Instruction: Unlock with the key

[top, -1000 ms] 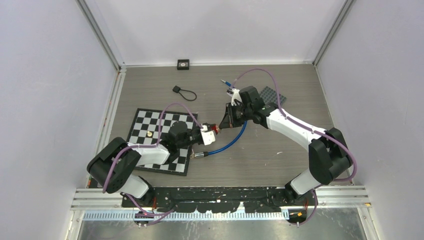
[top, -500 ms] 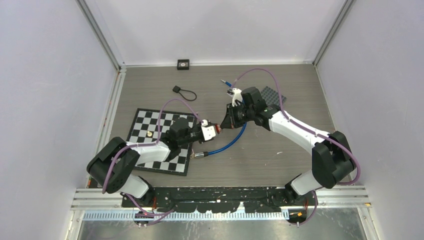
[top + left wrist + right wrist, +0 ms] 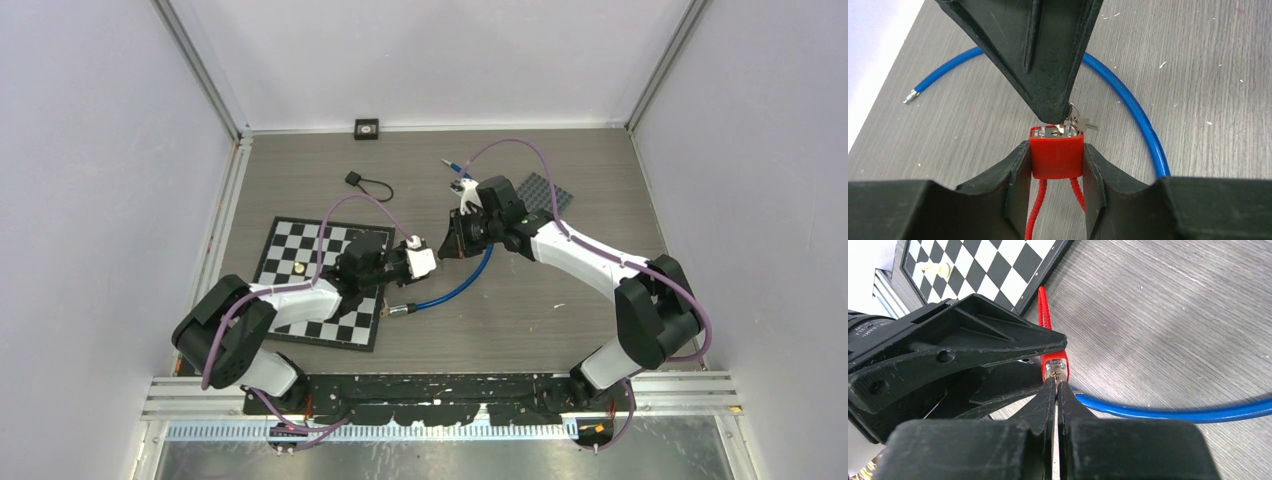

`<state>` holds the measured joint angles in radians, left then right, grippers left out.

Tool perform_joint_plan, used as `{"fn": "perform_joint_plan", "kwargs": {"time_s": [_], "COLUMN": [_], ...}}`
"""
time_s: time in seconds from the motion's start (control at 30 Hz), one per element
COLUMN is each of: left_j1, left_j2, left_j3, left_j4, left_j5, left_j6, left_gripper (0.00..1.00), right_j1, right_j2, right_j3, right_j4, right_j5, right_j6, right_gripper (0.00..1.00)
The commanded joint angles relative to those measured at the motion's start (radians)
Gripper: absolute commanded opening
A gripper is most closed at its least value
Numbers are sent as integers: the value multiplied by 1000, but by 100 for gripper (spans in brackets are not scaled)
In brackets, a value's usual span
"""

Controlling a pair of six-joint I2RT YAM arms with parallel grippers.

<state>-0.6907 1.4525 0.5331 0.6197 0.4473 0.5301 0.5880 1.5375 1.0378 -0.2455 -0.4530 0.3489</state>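
Holding the gap above the table [image 3: 560,310]: both arms stand about as near each other as a second ago. The left gripper [image 3: 424,262] stays close to the right gripper [image 3: 446,250]. Left fingers clamp the red padlock [image 3: 1056,157], with its keyway facing the right arm. Right fingers are pinched shut on the key [image 3: 1068,125], whose tip is now at the keyway. Judgement: insertion is begun, the turn not yet made.

Top external: high and behind the robot, looking down over the whole table [image 3: 560,320]. Left wrist: close-up, facing the red padlock [image 3: 1056,157]. Right wrist: close-up, facing it from the opposite side. All three views share the blue cable [image 3: 1147,125].
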Motion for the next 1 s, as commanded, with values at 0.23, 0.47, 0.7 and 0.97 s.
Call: {"fn": "perform_joint_plan", "kwargs": {"time_s": [0.23,0.47,0.7,0.97], "left_j1": [-7,-7,-21,-88], "left_j2": [-48,-82,-93,-82], "left_j3": [102,104,101,59], "left_j4": [62,-17,-11,73], "left_j5": [85,153,-34,-162], "left_j6": [-101,-2,37,182], "left_gripper": [0,0,0,0], "right_j1": [57,65,64,48], "right_j2": [-14,55,109,150], "right_j3": [-33,14,53,74], "right_j4": [93,52,60,82], "right_j5": [-60,-49,-63,-103], "right_j6": [-74,-52,51,176], "right_gripper": [1,3,3,1]}}
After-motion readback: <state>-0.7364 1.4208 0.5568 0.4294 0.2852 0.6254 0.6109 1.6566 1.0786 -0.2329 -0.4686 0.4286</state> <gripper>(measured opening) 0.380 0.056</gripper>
